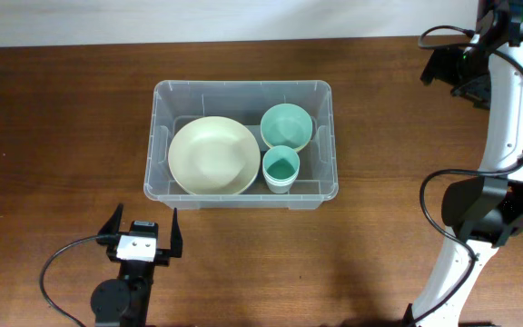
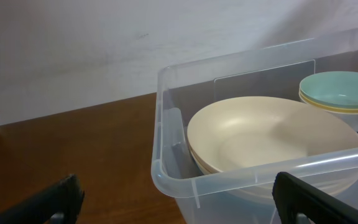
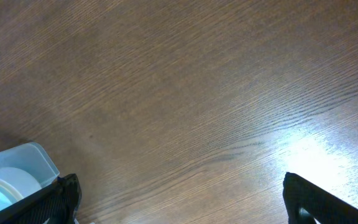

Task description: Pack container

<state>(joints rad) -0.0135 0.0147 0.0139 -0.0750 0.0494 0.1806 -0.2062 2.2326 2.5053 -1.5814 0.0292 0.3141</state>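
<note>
Because the left hand hovers at about rim height just in front of the container, with its fingers spread wide and holding nothing, the main risk I see is a forward move that catches the near rim. The clear bin looks light, so a knock would probably slide or tip it and jostle what is inside. A reach over that wall could also clip the cream bowl, which fills the left part of the bin and lies close under the rim; from the left wrist it looks like more than one dish nested together. To its right, toward the far wall, is a teal bowl, apparently stacked on paler ones, and just in front of that stands a teal cup, upright. The right hand is also open and empty, over bare desk well to the right of the bin. No loose item shows on the desk, so the packing looks close to done.
</note>
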